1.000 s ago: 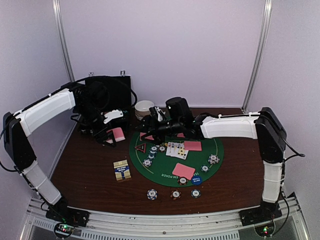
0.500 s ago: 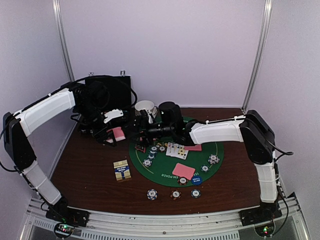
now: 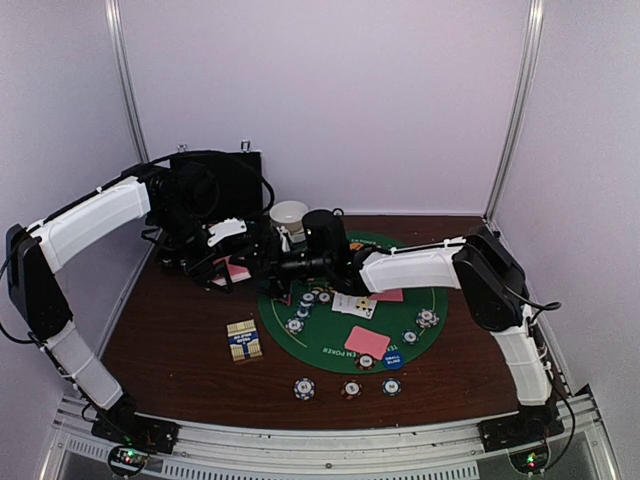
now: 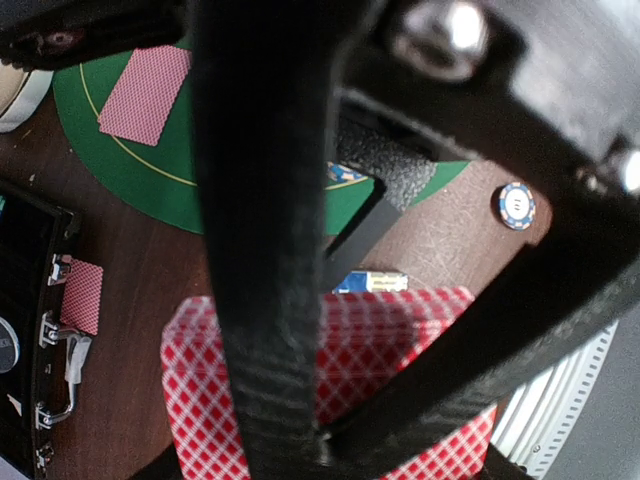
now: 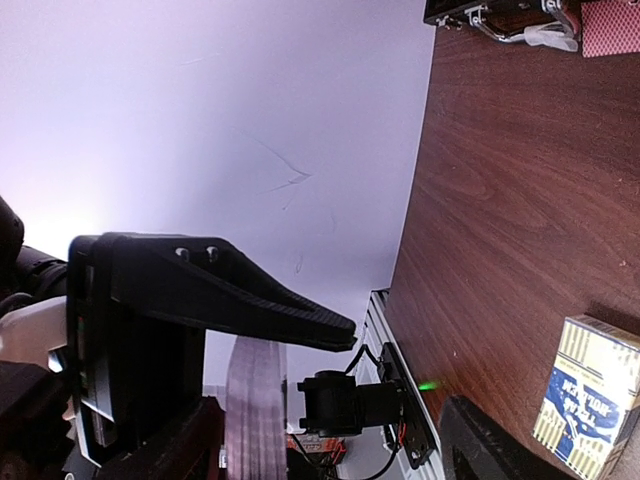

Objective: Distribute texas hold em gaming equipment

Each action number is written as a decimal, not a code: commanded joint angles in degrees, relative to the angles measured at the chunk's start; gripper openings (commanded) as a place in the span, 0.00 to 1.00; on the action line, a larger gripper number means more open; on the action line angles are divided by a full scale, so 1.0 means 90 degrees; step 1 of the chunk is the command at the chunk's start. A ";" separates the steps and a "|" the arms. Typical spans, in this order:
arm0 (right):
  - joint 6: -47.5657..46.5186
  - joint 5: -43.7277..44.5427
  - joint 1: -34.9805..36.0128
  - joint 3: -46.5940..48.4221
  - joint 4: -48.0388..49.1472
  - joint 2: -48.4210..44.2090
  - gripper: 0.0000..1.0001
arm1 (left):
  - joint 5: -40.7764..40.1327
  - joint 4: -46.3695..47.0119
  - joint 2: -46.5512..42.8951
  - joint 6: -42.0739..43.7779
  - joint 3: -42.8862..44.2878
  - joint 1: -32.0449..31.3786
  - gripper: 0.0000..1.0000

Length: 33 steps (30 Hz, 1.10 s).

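Note:
My left gripper [image 3: 226,264] is shut on a deck of pink-backed cards [image 4: 400,360] and holds it above the table, left of the green poker mat [image 3: 325,345]. My right gripper [image 3: 263,262] reaches left across the mat, right beside that deck. Its jaws are open [image 5: 400,375], and the deck's edge [image 5: 255,405] shows by the upper finger [image 5: 240,295]. On the mat lie face-down pink cards [image 3: 367,340], face-up cards [image 3: 356,304], striped chips [image 3: 427,319] and a blue disc [image 3: 392,360]. Three chips [image 3: 351,388] sit on the wood in front of the mat.
A blue and gold card box [image 3: 244,340] lies left of the mat, and shows in the right wrist view [image 5: 590,392]. Stacked white bowls [image 3: 289,213] stand at the back. An open black case [image 3: 215,185] stands back left, with a pink card [image 4: 82,296] beside it.
My right arm has swung left across the mat until its open gripper is next to the deck. My left gripper has kept still with the deck.

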 commanded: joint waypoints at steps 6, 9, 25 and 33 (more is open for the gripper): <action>0.0107 -0.0143 -0.0018 0.0277 -0.0026 0.0222 0.72 | 0.0121 0.0129 -0.0089 -0.0006 0.0130 -0.0015 0.00; 0.0050 -0.0123 -0.0141 0.0004 -0.0031 0.0098 0.69 | 0.0103 0.0128 -0.0122 0.0004 0.0131 -0.0015 0.00; -0.0281 -0.0276 -0.0295 -0.0515 -0.0223 -0.0598 0.51 | 0.0035 0.0124 -0.0137 0.0027 0.0096 -0.0015 0.00; -0.0077 -0.0325 -0.0314 -0.0557 -0.0047 -0.0887 0.27 | -0.0108 0.0164 -0.0134 0.0061 -0.0010 -0.0015 0.00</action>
